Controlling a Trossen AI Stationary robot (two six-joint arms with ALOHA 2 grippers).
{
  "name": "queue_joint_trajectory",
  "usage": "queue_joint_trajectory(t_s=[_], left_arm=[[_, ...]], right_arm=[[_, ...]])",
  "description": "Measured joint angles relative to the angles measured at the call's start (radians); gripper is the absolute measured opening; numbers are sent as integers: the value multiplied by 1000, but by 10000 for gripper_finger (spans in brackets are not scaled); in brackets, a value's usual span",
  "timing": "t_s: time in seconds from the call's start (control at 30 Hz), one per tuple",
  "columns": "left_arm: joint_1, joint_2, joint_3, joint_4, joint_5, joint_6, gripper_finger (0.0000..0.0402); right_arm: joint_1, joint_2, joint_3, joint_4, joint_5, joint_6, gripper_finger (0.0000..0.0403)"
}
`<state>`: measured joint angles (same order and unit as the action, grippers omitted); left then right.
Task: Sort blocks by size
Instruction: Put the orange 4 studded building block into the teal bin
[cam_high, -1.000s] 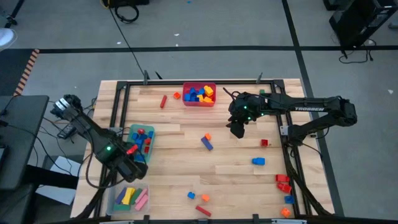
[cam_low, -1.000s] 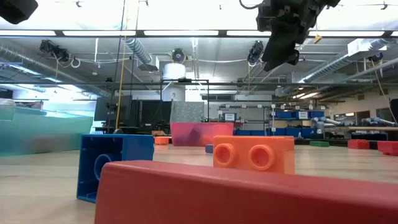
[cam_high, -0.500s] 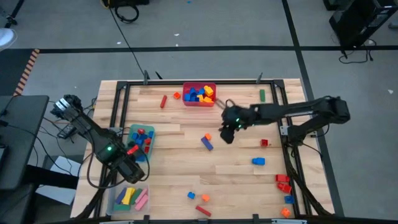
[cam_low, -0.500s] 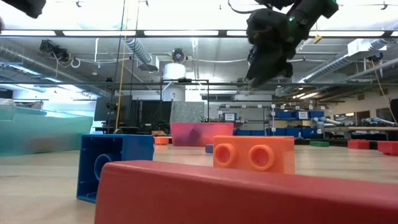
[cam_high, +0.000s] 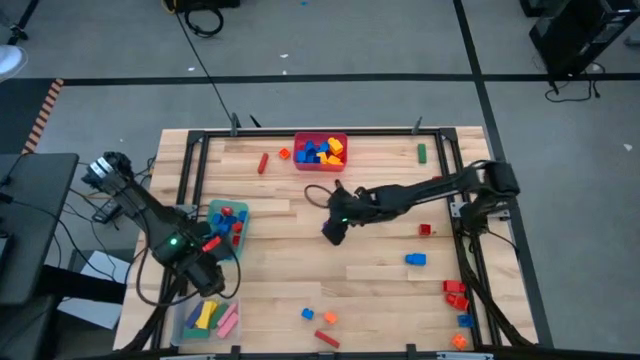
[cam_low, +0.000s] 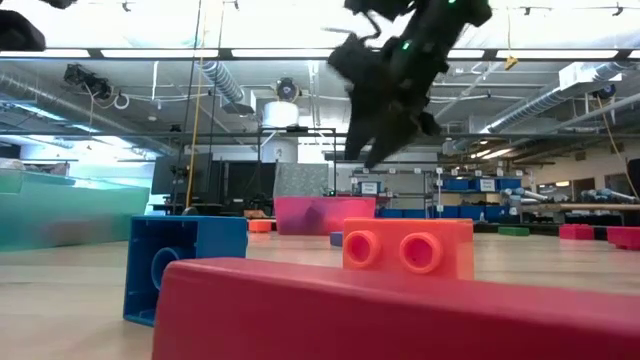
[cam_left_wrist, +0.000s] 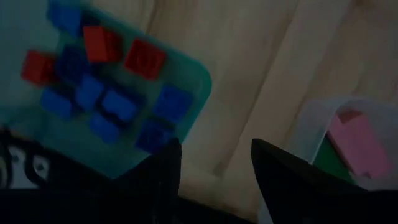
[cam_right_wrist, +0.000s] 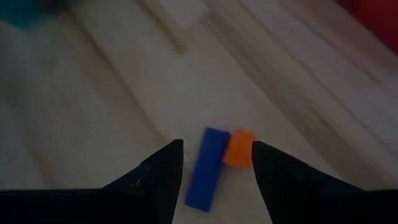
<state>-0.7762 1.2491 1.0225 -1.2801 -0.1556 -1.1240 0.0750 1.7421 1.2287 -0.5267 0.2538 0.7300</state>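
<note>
While the right pincer (cam_high: 333, 230) hangs over the middle of the wooden surface (cam_high: 380, 290) in the high view, its two fingers stand spread with nothing between them. The right wrist view shows a long blue block (cam_right_wrist: 206, 168) and a small orange block (cam_right_wrist: 239, 149) lying side by side, touching, on the wood just beyond those spread fingers (cam_right_wrist: 155, 177).

The left pincer (cam_high: 205, 285) sits at the lower left of the high view, between the green bin (cam_high: 212, 208) and the clear bin (cam_high: 185, 320). In its wrist view the fingers (cam_left_wrist: 283, 174) stand apart and hold nothing.

The blocks lie in several places. The red bin (cam_high: 298, 164) at top centre holds blue, yellow and orange ones. The green bin holds red and blue ones, and the clear bin holds long bars in yellow, green and pink. Loose ones are scattered about: a red bar (cam_high: 263, 163) at upper left, a green bar (cam_high: 421, 153) at upper right, a blue block (cam_high: 415, 259) right of centre, and a red and blue cluster (cam_high: 457, 296) at lower right.
</note>
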Motion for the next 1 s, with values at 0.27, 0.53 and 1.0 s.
queue_joint_trajectory(t_s=[0.27, 0.53, 1.0], left_arm=[[-142, 0, 0, 11, -136, 60, 202], [-231, 0, 0, 12, -142, -59, 202], [-326, 1, 0, -2, -151, -191, 202]], right_arm=[[-29, 211, 206, -302, 2, 82, 215], [-59, 259, 233, -284, -52, 105, 215], [-99, 330, 229, -254, -135, 107, 184]])
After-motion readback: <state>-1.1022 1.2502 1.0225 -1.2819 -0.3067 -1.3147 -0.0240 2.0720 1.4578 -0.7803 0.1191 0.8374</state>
